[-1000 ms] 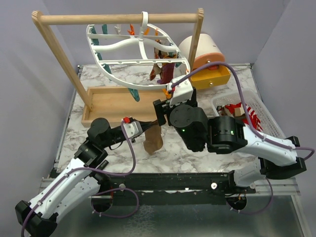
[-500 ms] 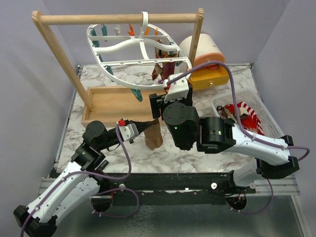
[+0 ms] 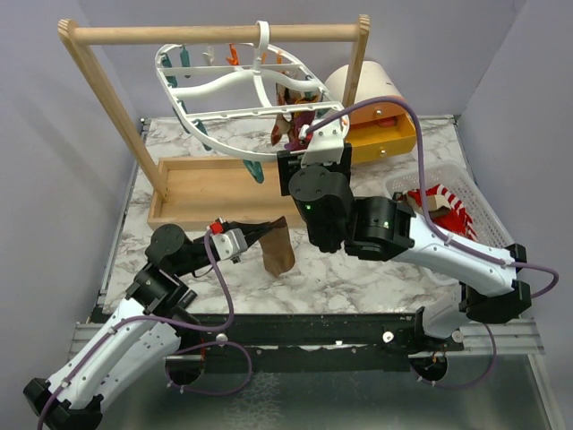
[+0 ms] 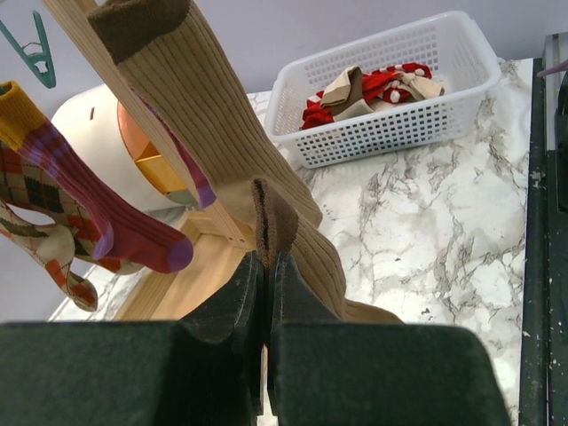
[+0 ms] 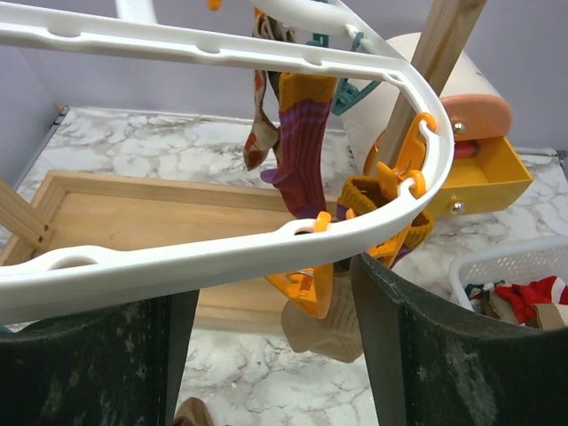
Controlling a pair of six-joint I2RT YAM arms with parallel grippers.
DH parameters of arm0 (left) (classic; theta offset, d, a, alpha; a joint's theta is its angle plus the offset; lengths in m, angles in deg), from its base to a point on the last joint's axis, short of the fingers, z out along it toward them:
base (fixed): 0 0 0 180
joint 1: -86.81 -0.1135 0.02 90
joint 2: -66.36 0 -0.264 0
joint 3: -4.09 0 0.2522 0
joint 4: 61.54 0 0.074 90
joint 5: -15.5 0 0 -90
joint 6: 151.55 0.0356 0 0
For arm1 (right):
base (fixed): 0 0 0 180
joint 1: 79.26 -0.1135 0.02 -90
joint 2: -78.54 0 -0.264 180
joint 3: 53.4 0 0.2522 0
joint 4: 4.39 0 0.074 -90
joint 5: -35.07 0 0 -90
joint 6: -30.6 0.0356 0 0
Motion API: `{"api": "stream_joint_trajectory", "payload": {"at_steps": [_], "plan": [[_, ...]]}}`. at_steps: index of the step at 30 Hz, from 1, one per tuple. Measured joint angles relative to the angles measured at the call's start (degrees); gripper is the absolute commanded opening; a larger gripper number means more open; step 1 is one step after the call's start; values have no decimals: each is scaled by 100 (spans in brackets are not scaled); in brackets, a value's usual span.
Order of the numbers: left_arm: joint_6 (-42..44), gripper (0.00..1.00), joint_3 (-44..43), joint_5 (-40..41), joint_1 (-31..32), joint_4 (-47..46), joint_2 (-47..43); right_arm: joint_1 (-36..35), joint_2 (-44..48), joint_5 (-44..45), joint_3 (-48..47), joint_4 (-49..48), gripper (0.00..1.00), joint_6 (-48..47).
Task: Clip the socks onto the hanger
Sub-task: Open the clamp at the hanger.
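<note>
The left end effector (image 4: 264,266) is pinched tight on the tan-brown sock (image 4: 204,115) over the marble surface (image 4: 426,222) near the wooden rack (image 3: 215,34), while the right end effector (image 5: 271,297) gapes wide around the hanger (image 5: 222,257) rim and an orange clip (image 5: 306,284), a hung maroon sock (image 5: 297,151) crowding just behind.

Wooden bar-and-tray rack (image 3: 215,34), white slatted basket (image 4: 390,133), cream container (image 3: 372,85) with yellow drawer (image 3: 394,141), marble tabletop (image 3: 340,282)

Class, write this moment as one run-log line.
left end effector: shut on tan sock | right end effector: open, by hanger rim and orange clip | maroon sock: hanging from hanger
</note>
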Motion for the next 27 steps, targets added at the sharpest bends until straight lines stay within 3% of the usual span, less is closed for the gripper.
{"api": "stream_joint_trajectory", "payload": {"at_steps": [15,27], "plan": [[42,0,15,-2,0,-20,61,120,11,-22,280,-173,49,-7],[39,0,28,-4,0,-157,214,146,164,-37,389,-350,17,-105]]}}
